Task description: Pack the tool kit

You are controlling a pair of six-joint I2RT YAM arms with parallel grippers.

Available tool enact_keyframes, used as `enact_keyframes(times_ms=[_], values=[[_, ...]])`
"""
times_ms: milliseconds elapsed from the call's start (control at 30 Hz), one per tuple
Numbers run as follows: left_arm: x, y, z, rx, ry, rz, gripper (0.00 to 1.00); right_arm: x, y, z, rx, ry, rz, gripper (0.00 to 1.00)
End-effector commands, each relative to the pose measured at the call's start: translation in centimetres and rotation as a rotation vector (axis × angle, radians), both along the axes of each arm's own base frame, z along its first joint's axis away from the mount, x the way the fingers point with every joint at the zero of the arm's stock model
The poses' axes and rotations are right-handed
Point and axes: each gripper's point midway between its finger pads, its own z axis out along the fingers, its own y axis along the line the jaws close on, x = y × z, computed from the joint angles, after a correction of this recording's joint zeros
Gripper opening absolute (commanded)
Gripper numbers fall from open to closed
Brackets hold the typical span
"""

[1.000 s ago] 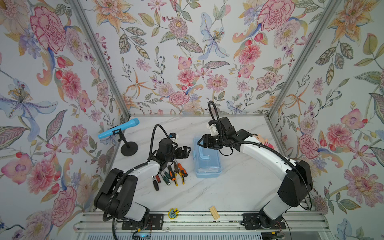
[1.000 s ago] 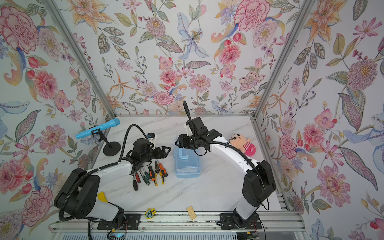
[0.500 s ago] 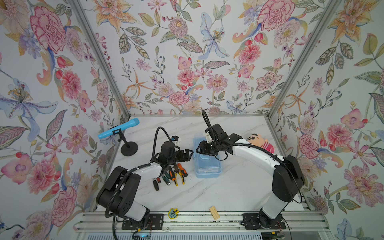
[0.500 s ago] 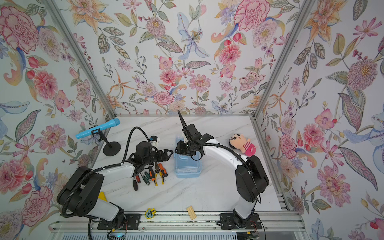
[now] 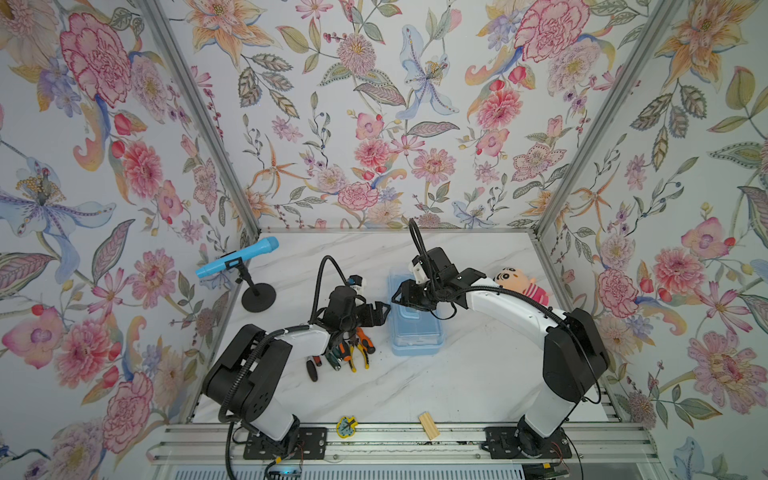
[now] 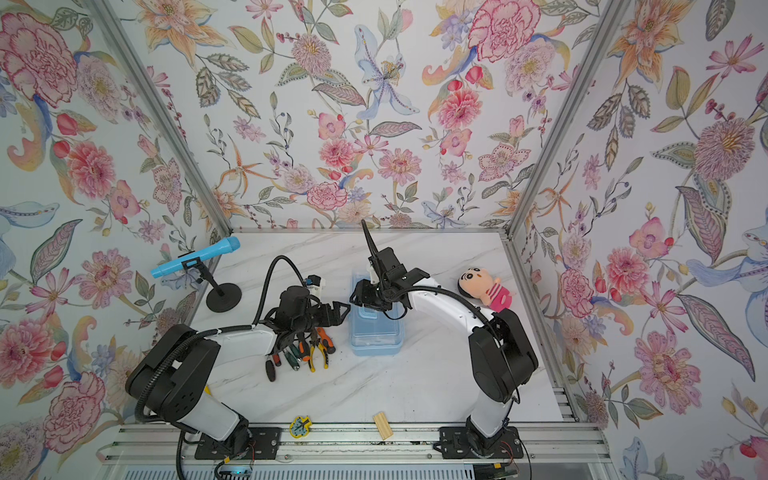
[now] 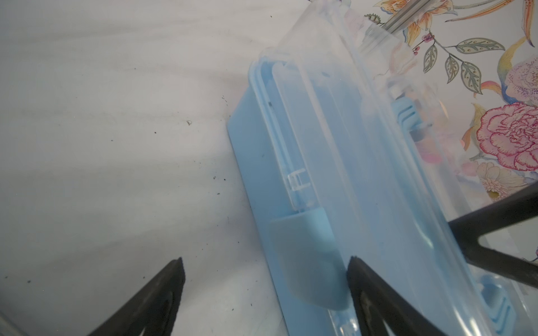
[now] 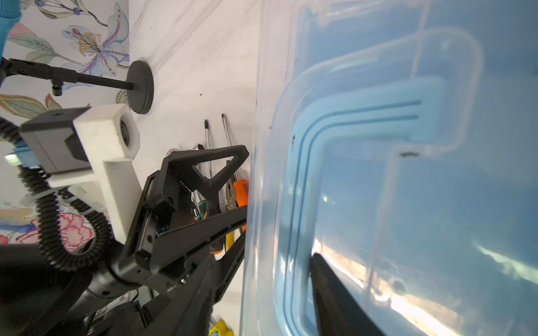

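Over at the far left a blue toy microphone is sitting on its stand, out of the way of the work. Next along, the screwdrivers and orange-handled pliers are lying loose in a bunch on the worktop, partly under the left arm, so nothing is packed yet.

The left claw is reaching in low beside them, spread wide and holding nothing. One finger is resting against the side latch of the blue tool box, and the other is hanging over bare marble. To my eye it is lining up to flip that latch, since the clear lid is sitting on the box.

The box is lying mid-worktop, just right of the tools. The right claw is hovering over its far end by the handle, one finger lying on the lid, probably steadying it. I cannot tell how far it is parted, or whether it is gripping anything.

Further right a small doll is lying idle.
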Motion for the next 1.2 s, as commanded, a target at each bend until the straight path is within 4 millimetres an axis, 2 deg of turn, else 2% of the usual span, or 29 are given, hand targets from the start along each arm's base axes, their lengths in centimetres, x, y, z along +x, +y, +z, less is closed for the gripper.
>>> enact_keyframes(times_ms=[0, 67, 233, 433, 633, 900, 1167], values=[[0.1, -1.5, 0.8, -0.017, -0.035, -0.046, 0.9, -0.7, 0.5, -2.7, 0.069, 0.097, 0.057, 0.53], [0.3, -1.7, 0.7, -0.024, -0.034, -0.051, 0.9, -0.6, 0.4, -2.9, 0.106, 0.114, 0.063, 0.53], [0.4, -2.2, 0.7, -0.039, -0.037, -0.06, 0.9, -1.8, 1.7, -3.0, 0.257, 0.151, 0.132, 0.53], [0.6, -2.3, 0.8, -0.047, -0.042, -0.053, 0.9, -2.2, 2.8, -1.4, 0.49, 0.164, 0.165, 0.54], [0.4, -2.1, 0.4, -0.033, -0.035, -0.056, 0.9, -1.8, 2.0, -1.2, 0.44, 0.122, 0.162, 0.52], [0.8, -2.5, 0.4, -0.029, -0.041, -0.066, 0.9, -1.9, 2.9, 2.0, 0.623, 0.076, 0.21, 0.4], [1.0, -2.5, 0.6, -0.019, -0.043, -0.066, 0.9, -1.8, 2.7, 2.1, 0.598, 0.058, 0.221, 0.36]])
